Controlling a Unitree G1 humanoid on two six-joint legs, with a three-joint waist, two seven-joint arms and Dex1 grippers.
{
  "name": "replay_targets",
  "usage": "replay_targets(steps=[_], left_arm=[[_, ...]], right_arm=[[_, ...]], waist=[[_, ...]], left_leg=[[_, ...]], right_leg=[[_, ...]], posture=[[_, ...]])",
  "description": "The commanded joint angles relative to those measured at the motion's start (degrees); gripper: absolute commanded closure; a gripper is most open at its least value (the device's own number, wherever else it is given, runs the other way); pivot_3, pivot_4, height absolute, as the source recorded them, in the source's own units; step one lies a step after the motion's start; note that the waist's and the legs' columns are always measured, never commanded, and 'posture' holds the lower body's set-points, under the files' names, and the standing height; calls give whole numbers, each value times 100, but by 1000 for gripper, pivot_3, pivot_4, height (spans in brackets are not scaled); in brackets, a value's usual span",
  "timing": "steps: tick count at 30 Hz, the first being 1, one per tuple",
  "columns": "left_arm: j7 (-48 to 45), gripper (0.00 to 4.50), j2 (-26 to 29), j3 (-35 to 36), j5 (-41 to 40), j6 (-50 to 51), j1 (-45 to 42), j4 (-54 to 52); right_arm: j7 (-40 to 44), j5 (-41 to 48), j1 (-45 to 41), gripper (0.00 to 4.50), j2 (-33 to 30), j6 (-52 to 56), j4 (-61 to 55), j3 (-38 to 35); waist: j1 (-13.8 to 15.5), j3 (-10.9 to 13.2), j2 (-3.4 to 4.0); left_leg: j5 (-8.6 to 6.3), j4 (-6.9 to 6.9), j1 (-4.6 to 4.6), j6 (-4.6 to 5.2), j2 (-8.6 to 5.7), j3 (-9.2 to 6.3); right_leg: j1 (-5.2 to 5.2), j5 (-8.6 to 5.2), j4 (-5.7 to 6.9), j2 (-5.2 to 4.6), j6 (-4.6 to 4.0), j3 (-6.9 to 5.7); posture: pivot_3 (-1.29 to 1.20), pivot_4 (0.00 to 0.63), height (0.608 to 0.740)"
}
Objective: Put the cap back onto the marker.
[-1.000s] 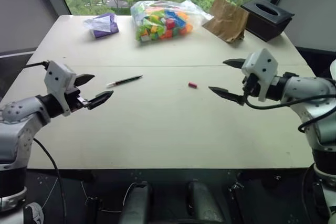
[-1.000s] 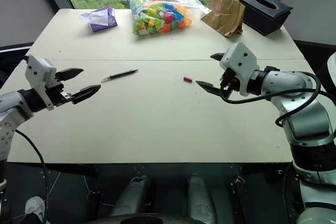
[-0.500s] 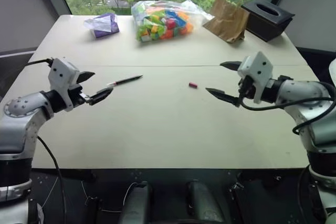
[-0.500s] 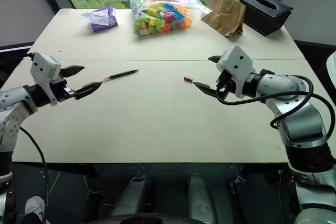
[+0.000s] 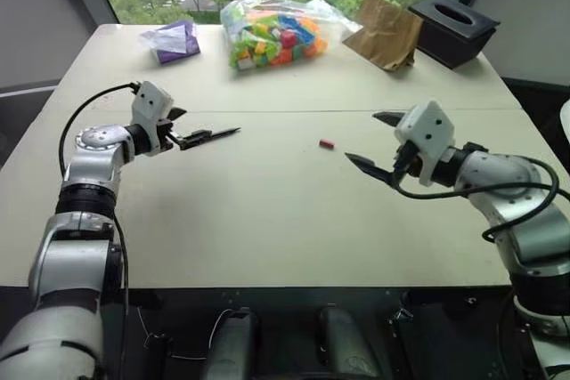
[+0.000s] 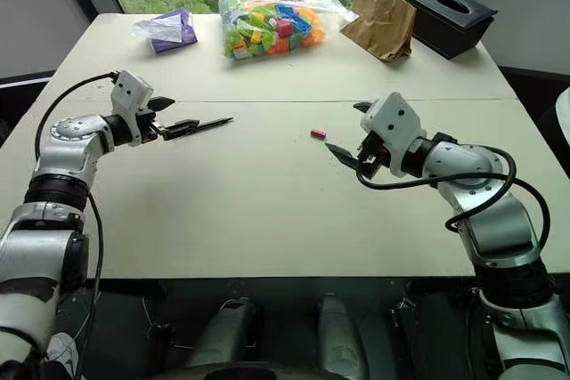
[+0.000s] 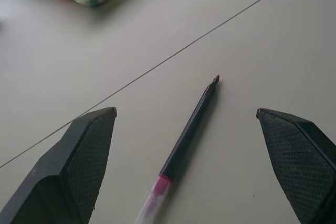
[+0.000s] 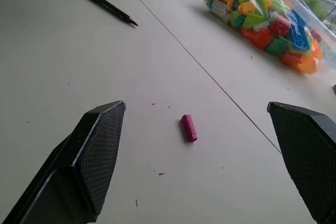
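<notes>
We see the marker [image 5: 212, 137] lying flat on the pale table [image 5: 267, 211], its pale end toward our left gripper [image 5: 183, 127], whose fingers stand wide apart on either side of that end, holding nothing. The cap [image 5: 327, 143] lies by itself near the table's middle, well apart from the marker. Our right gripper [image 5: 375, 141] hovers near the cap, wide open and empty.

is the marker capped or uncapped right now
Uncapped: the marker lies flat on the table with its pointed tip bare, and the red cap lies apart from it.
</notes>
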Motion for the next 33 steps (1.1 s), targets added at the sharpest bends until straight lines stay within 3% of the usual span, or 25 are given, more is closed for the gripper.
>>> replay_targets(steps=[1, 9, 33], left_arm=[[-21, 0, -25, -99, 347, -384, -451, 714], [103, 0, -229, -193, 849, -510, -839, 1600], [583, 0, -629, -31, 1244, -212, -1044, 2069]], right_arm=[[-239, -29, 114, 38, 15, 64, -429, -330], [-461, -16, 329, 38, 8, 231, -716, -465], [-559, -85, 583, 38, -168, 444, -1059, -795]], waist=[[-3, 0, 0], [3, 0, 0], [17, -2, -4]], left_leg=[[0, 2, -6, 0, 0, 0], [0, 10, -16, 0, -1, -3], [1, 19, -16, 1, -2, -6]], right_leg=[[-6, 0, 2, 1, 0, 0], [-11, 1, 5, 1, 1, -2], [-10, 2, 15, 0, 4, -3]], posture=[[0, 150, 740], [0, 150, 740], [0, 150, 740]])
